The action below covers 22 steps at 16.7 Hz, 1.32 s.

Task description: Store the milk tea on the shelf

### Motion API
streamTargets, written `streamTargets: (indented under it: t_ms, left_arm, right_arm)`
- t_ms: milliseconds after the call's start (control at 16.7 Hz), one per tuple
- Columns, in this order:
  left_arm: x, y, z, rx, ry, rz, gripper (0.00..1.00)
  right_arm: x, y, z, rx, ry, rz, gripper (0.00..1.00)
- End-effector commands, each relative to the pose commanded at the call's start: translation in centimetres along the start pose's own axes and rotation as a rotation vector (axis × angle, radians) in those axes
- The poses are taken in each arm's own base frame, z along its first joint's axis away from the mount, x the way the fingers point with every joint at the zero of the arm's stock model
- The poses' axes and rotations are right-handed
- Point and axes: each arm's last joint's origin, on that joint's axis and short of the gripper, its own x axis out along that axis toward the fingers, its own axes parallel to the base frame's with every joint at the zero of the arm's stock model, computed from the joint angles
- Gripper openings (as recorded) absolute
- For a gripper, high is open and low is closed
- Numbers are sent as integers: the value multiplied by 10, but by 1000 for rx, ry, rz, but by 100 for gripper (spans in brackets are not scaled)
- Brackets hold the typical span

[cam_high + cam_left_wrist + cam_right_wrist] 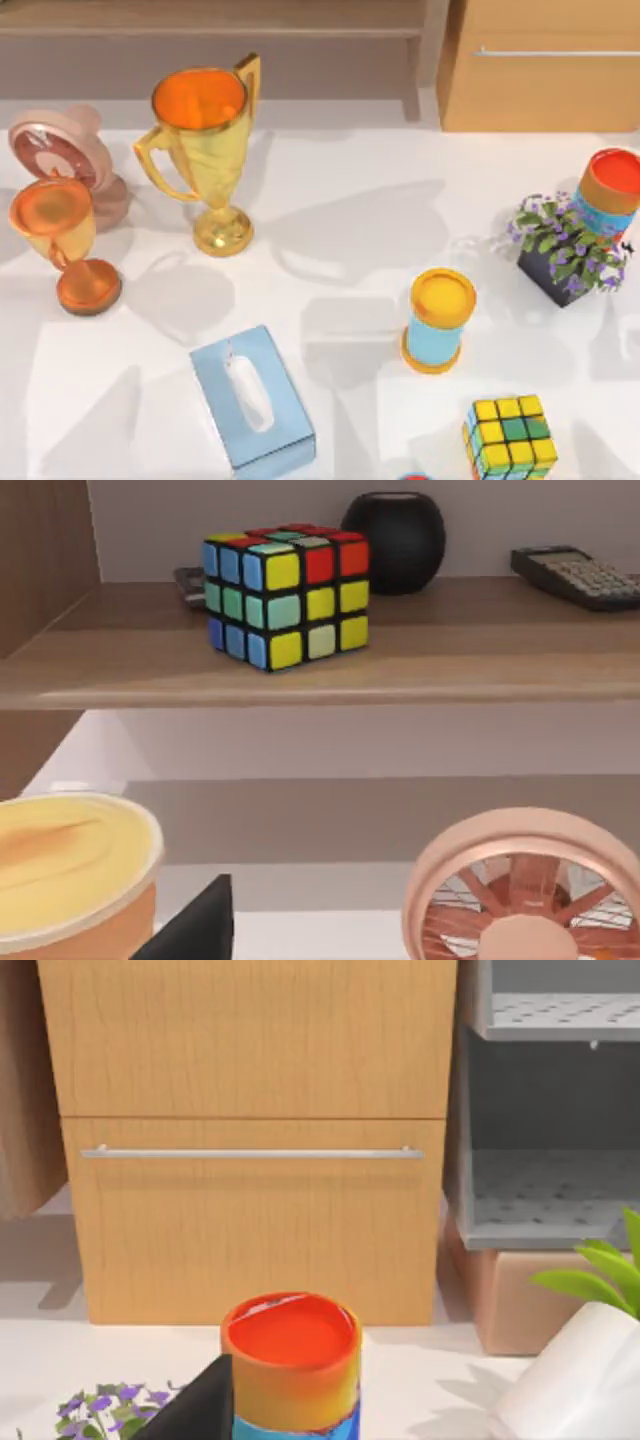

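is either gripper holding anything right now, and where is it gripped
It cannot be told. One dark finger sits beside a cream-lidded cup in the left wrist view, another beside the orange-red-lidded cylinder in the right; no closed grip is visible.

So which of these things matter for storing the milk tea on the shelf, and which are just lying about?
Job: milk tea; shelf.

Lying about: large trophy, small trophy, fan, tissue box, yellow-lidded cylinder, red-lidded cylinder, flower pot, puzzle cube on the table, cabinet.
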Motion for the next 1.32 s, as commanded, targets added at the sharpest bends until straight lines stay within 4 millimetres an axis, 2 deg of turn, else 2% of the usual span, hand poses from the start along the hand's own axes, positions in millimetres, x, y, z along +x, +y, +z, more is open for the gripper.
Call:
streamTargets:
  t_ms: [180,420,720,960,1320]
  left_arm:
    - [31,28,-4,1,23,-5,100]
    - [63,73,-32,-6,53,-9,100]
    - [74,118,-83,-22,78,-13,100]
    - [71,135,-108,-31,85,-14,100]
    - [70,135,-112,-35,89,-17,100]
  right_arm:
    - [0,0,0,0,0,0,100]
    - [0,0,0,0,0,0,100]
    - [0,0,0,0,0,0,100]
    - [0,0,0,0,0,0,100]
    - [0,0,0,0,0,0,100]
